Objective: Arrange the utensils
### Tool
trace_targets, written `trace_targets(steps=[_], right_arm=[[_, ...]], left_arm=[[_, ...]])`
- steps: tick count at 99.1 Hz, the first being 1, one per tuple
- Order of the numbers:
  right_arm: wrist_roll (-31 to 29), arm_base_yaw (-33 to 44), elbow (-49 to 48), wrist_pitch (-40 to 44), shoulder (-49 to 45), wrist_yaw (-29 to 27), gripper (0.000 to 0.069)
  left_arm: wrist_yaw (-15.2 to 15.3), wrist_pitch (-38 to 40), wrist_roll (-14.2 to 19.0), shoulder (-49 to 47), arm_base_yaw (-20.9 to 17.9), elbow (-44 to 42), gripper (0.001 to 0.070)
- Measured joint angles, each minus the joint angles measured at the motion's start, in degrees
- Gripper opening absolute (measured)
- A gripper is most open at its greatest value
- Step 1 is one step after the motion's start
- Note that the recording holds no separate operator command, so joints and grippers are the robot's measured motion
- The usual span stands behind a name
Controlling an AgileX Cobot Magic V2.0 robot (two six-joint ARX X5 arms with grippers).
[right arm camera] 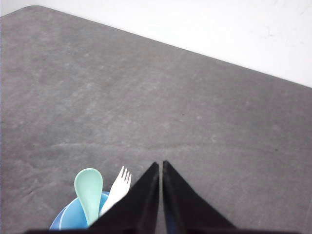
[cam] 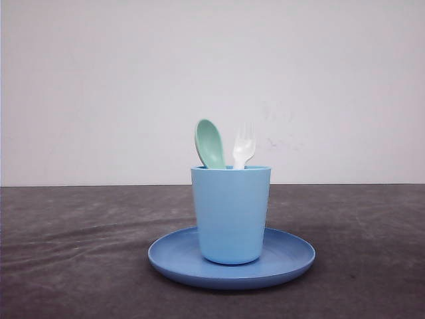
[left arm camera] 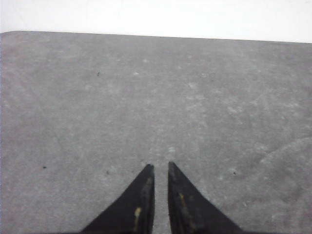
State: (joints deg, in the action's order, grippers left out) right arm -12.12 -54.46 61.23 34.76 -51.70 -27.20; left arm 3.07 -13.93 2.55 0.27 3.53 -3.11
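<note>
Mint-green spoon (cam: pixel 210 143) and white fork (cam: pixel 243 146) stand upright together in the light blue cup (cam: pixel 231 212), bowl and tines up above the rim; in the front view the spoon is left of the fork, just beside it. Cup sits on the round blue plate (cam: pixel 292 256), at centre frame, slightly low. Plate rests on the dark grey table (cam: pixel 66 252); white wall (cam: pixel 99 86) fills the upper half.

Left wrist view: left gripper (left arm camera: pixel 160 166) over bare table surface, dark fingers nearly together, narrow slit between the tips, nothing held.

Right wrist view: right gripper (right arm camera: pixel 161 164) with fingers almost touching, nothing between them. Spoon, fork and cup rim appear at lower left of that frame, beside the left finger.
</note>
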Motion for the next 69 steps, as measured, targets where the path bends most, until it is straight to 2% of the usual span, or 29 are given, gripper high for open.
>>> trace_targets(steps=[16, 40, 52, 61, 69], right_arm=[[2.0, 4.2, 0.0, -5.9, 0.0, -1.6, 0.001], [3.0, 18.3, -0.6, -9.2, 0.3, -1.3, 0.001], [3.4, 27.7, -4.4, -11.2, 2.4, 5.0, 0.001], [3.8, 33.9, -9.6, -15.8, 5.7, 10.6, 0.001], [4.1, 38.5, -15.6, -21.2, 9.8, 13.0, 0.001]], left_arm=[[0.0, 0.0, 0.0, 0.0, 0.0, 0.0, 0.0025], [0.0, 0.0, 0.0, 0.0, 0.0, 0.0, 0.0025], [0.0, 0.0, 0.0, 0.0, 0.0, 0.0, 0.0025], [0.0, 0.0, 0.0, 0.0, 0.0, 0.0, 0.0025], [0.0, 0.0, 0.0, 0.0, 0.0, 0.0, 0.0025]])
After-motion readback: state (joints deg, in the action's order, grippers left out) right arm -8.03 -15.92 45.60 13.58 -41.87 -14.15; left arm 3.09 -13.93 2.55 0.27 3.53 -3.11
